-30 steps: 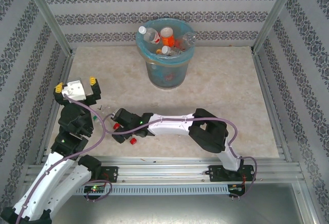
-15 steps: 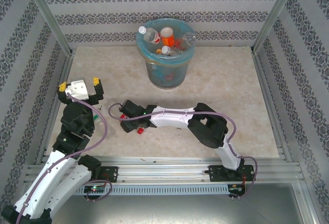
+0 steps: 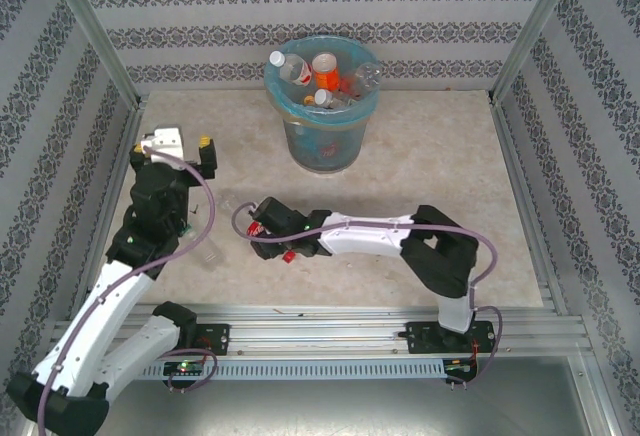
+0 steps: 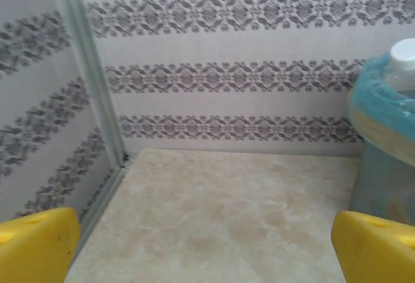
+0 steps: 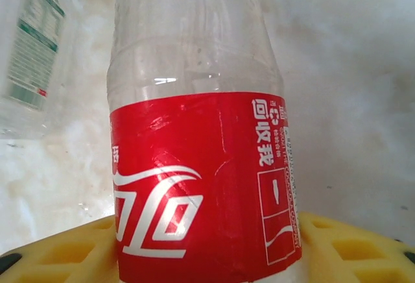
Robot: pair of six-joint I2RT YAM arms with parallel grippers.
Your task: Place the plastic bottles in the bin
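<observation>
1. Top view: the bin stands at the far side of the table, with several plastic bottles heaped inside. Near the left wall the left gripper has its jaws spread wide. The right gripper is over the table, left of centre.
2. Left wrist: yellow fingertips far apart. Bin at right edge, a white cap above its rim.
3. Right wrist: yellow fingers clamped on either side of a red-labelled Coca-Cola bottle. A second clear bottle, white-labelled, lies on the table beside it.

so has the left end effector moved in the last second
Yes. The left end effector went toward the back wall and slightly nearer the bin.
</observation>
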